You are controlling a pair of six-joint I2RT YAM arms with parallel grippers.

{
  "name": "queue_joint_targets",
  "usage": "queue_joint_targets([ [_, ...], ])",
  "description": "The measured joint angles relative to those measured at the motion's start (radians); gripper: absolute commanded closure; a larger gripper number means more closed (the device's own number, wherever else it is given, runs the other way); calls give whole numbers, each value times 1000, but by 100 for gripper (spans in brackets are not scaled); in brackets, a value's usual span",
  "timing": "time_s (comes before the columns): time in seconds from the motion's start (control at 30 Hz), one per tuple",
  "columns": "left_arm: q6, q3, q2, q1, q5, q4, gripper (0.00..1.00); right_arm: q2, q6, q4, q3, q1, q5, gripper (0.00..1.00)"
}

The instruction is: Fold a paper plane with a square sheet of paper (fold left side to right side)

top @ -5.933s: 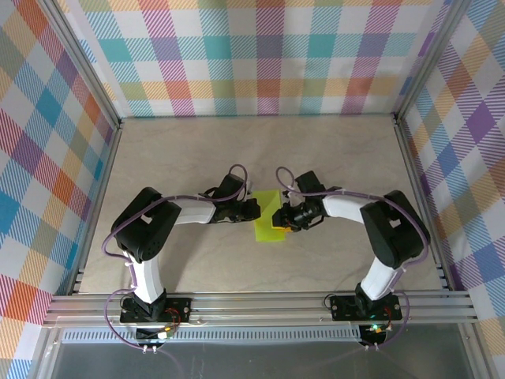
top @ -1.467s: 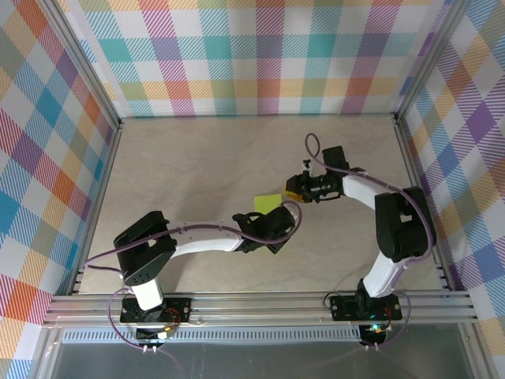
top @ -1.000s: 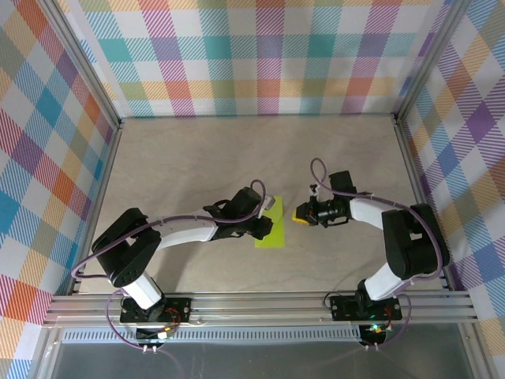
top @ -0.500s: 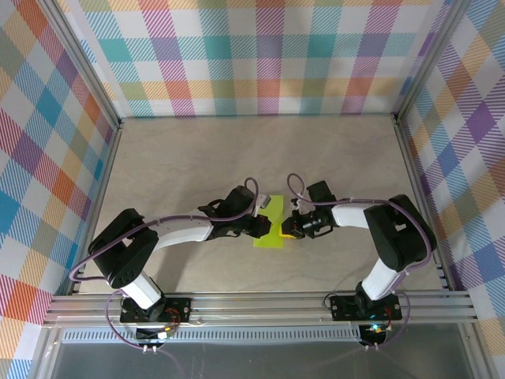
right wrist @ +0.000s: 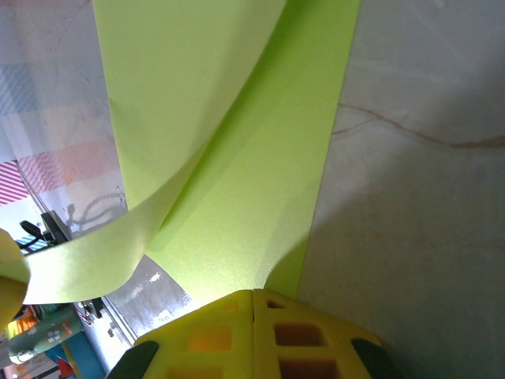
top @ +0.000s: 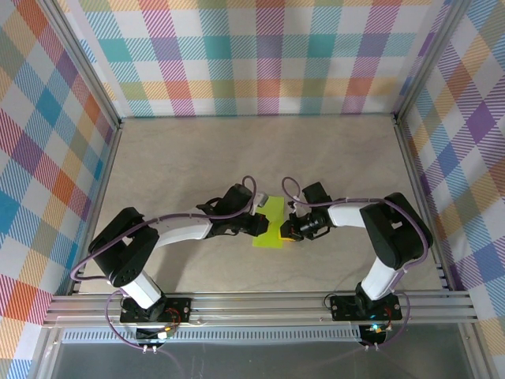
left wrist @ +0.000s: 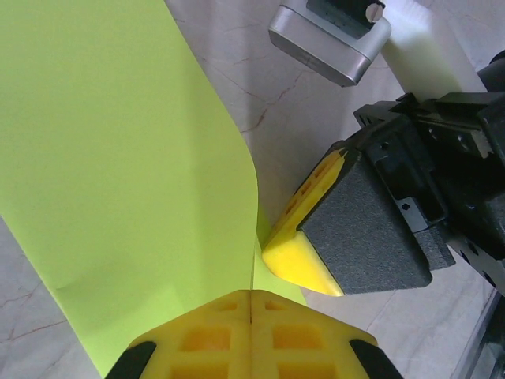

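The square sheet of paper (top: 271, 215) lay near the middle of the table (top: 189, 158), between the two grippers, partly folded over itself: a lower layer lay flat on the surface and an upper flap (right wrist: 181, 118) curled up above it. The left gripper (top: 259, 225) sat at the sheet's left side. In the left wrist view its yellow fingers (left wrist: 197, 339) were pressed fully together, and the edge of the raised flap (left wrist: 118, 158) ran straight into the seam between them, so the gripper was clamped on the sheet. The right gripper (top: 289, 230) sat at the sheet's right edge, opposite the left one and close to it. In the right wrist view its yellow fingers (right wrist: 300, 335) were also closed against each other, with the tips at the edge of the flat lower layer (right wrist: 260, 197). Whether those tips touched the paper could not be determined. The right gripper's closed yellow tip (left wrist: 304, 257) appeared in the left wrist view just beside the curled paper.
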Motion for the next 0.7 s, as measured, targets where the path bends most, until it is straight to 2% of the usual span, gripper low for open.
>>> queue_joint_targets([
  [0.37,71,53,71,43,76,-59,100,13,-53,-74,43,4,23,100],
  [0.7,98,73,114,72,102,-82,100,29,-95,-143,92,5,53,100],
])
